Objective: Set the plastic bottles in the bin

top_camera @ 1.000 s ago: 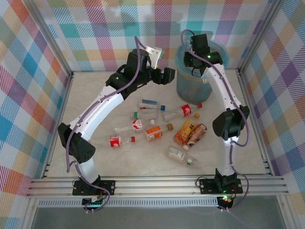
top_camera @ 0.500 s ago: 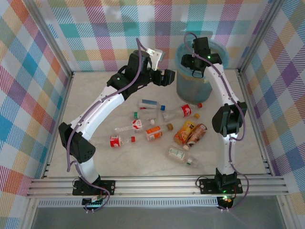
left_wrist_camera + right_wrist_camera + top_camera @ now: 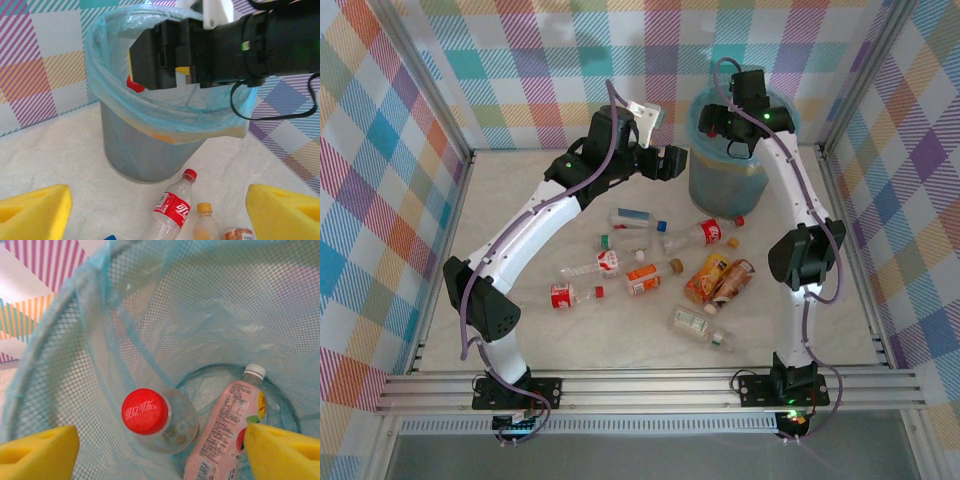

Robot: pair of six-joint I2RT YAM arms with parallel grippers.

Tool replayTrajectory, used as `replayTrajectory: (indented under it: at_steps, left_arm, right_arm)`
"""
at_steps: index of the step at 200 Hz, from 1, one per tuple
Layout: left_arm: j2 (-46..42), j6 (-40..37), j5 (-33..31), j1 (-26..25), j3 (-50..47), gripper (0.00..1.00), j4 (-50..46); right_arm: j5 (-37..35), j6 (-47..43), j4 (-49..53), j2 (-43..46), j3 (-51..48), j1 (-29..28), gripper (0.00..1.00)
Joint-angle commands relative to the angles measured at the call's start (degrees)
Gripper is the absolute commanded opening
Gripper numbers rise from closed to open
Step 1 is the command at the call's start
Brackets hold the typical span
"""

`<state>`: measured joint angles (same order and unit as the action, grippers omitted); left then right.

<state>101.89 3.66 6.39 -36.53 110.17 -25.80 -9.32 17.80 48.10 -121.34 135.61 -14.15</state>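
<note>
Table (image 3: pixel 520 335): bin (image 3: pixel 725 182) stands at the far right corner, blue liner folded over its rim. Right gripper (image 3: pixel 160 452) hangs over the bin mouth, pointing down inside. Claw is wide, yellow pads (image 3: pixel 37 452) far apart, nothing clamped. Left gripper (image 3: pixel 157 212) sits near the far edge, just left of the bin and facing it. Its claw is wide too, and empty. Plastic bottles (image 3: pixel 642 278): roughly nine lie scattered mid-table, all outside the bin. Inside the bin are a clear red-cap bottle (image 3: pixel 146 412) against the liner and a pink-label bottle (image 3: pixel 225 427) with a white cap right beside it. Closest outside is the cola bottle (image 3: pixel 172 207), red cap toward the bin base, not touching. An orange-capped bottle (image 3: pixel 204 227) lies just beside it.
</note>
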Motion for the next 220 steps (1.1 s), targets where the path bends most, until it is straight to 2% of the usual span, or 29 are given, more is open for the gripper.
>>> replayTrajectory:
  at_steps: [1, 39, 92, 124, 144, 183, 220]
  left_arm:
    - [-1.6, -0.4, -0.5, 0.6, 0.1, 0.88, -1.3]
    - [-3.8, -3.1, -1.1, 0.6, -1.1, 0.88, -2.1]
    - [-11.1, -7.9, -1.7, 0.6, -8.6, 0.87, 0.8]
    - [-17.4, -14.0, -0.7, 0.5, -14.9, 0.87, 0.2]
    - [-22.5, -21.4, -0.5, 0.5, -19.5, 0.87, -3.3]
    - [-35.3, -30.0, -3.7, 0.5, -31.9, 0.86, -10.1]
    - [-49.4, -38.6, -6.4, 0.6, -44.4, 0.89, -17.1]
  right_arm:
    - [-0.1, 1.2, 0.7, 4.8, 2.1, 0.1, 0.86]
    - [-2.4, 1.7, 2.5, 7.9, 1.9, 0.1, 0.86]
    - [-2.6, 1.8, 3.9, 14.9, -1.3, 0.0, 0.84]
    - [-0.4, 1.7, 3.0, 21.3, -7.0, -0.3, 0.82]
    - [1.1, 1.1, 3.0, 25.8, -11.1, -1.6, 0.80]
    - [-1.5, -1.8, 1.0, 36.3, -23.9, -10.6, 0.79]
    - [2.6, -2.4, -0.8, 42.6, -35.2, -20.9, 0.77]
